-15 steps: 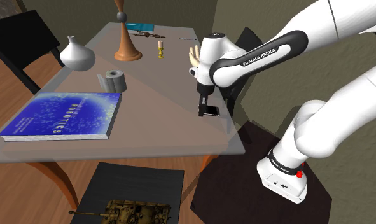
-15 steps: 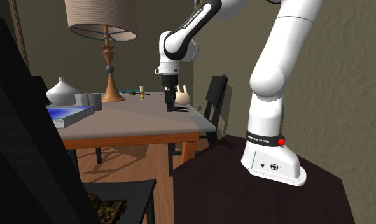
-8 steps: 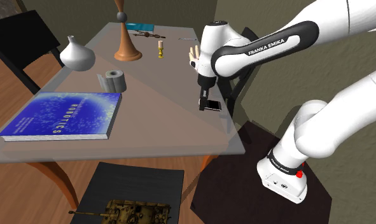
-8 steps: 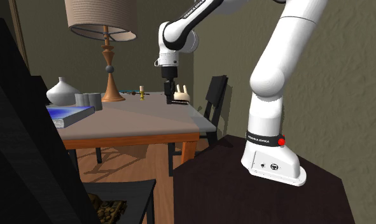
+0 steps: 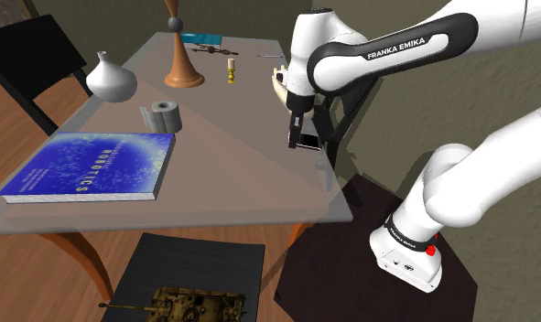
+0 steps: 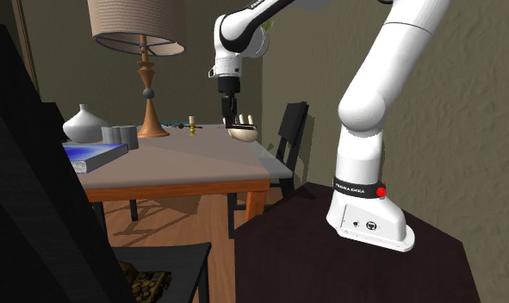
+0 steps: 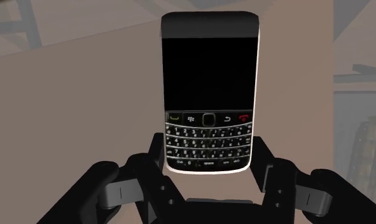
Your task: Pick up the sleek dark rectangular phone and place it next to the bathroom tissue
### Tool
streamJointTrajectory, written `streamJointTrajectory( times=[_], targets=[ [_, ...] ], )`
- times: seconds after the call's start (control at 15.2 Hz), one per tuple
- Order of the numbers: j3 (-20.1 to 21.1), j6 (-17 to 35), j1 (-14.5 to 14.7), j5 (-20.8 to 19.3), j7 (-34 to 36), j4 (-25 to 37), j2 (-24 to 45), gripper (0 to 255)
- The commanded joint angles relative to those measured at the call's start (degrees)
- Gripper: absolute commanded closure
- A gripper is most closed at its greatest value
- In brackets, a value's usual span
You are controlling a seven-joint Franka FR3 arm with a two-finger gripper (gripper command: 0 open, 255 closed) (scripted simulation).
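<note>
arm (image 5: 387, 59): bent over the table (image 5: 232, 174), wrist pointing straight down
phone (image 7: 210, 89): black, hanging clear of the tabletop near the shoulder view's middle
gripper (image 5: 298, 137): fingers clasp the phone's keypad end
tissue roll (image 5: 165, 116): well apart from the phone

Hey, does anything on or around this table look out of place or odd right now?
Nothing looks spilled or toppled. The one oddity is a camouflage toy tank sitting on a black seat below the near edge of the table. The phone hangs above the table, clasped between the fingers.
</note>
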Motion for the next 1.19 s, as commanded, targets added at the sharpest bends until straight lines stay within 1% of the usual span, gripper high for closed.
streamJointTrajectory(
  times=[0.0, 0.66, 0.73, 1.12],
  targets=[
    [-0.1, -1.9, 0.0, 0.0, -0.1, 0.9, -0.9, 255],
    [-0.3, -10.0, 0.0, 0.0, -0.2, 7.2, -2.7, 255],
    [-0.3, -10.1, 0.0, 0.0, -0.2, 7.3, -2.8, 255],
    [0.8, -9.3, -0.1, -0.8, 1.3, 20.6, 11.3, 255]
  ],
)
